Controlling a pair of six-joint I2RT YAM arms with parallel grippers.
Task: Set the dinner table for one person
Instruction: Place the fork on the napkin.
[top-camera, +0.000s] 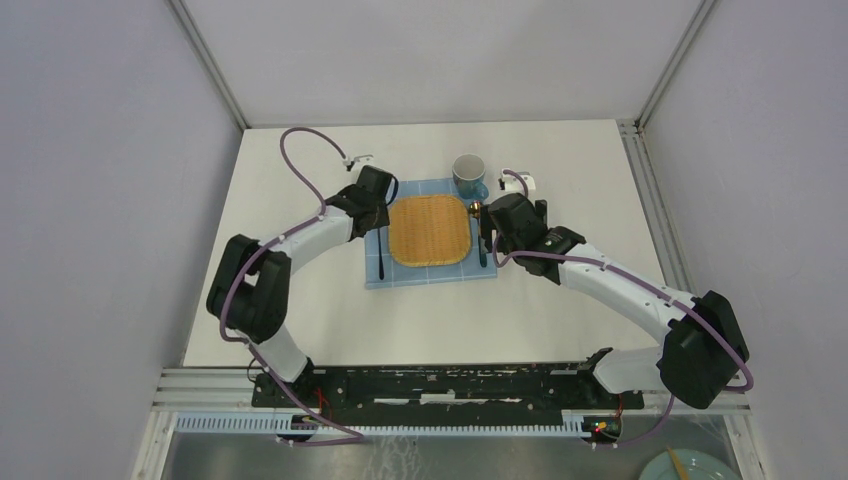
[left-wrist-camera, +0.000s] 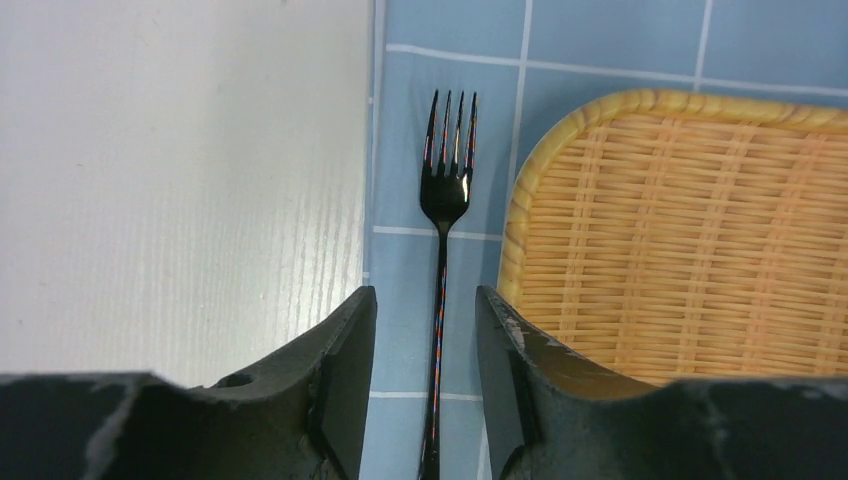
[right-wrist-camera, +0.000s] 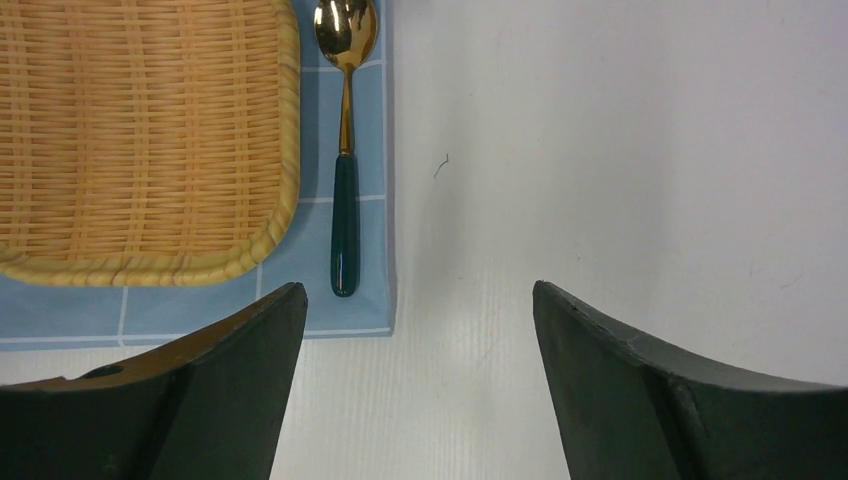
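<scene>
A blue checked cloth (top-camera: 430, 275) lies on the white dinner table (top-camera: 560, 310) with a woven tray (top-camera: 430, 230) in its middle. A black fork (left-wrist-camera: 445, 190) lies on the cloth left of the tray. My left gripper (left-wrist-camera: 425, 295) hangs over the fork's handle, open, with a gap on each side. It shows in the top view (top-camera: 376, 220) too. A gold spoon with a green handle (right-wrist-camera: 345, 200) lies right of the tray. My right gripper (right-wrist-camera: 420, 290) stands wide open over bare table beside the cloth's corner. A grey-blue cup (top-camera: 469, 175) stands at the cloth's far right corner.
Grey walls and metal posts close in the table on three sides. A metal rail (top-camera: 450, 385) with the arm bases runs along the near edge. A pale green plate (top-camera: 690, 468) sits below the table at the bottom right.
</scene>
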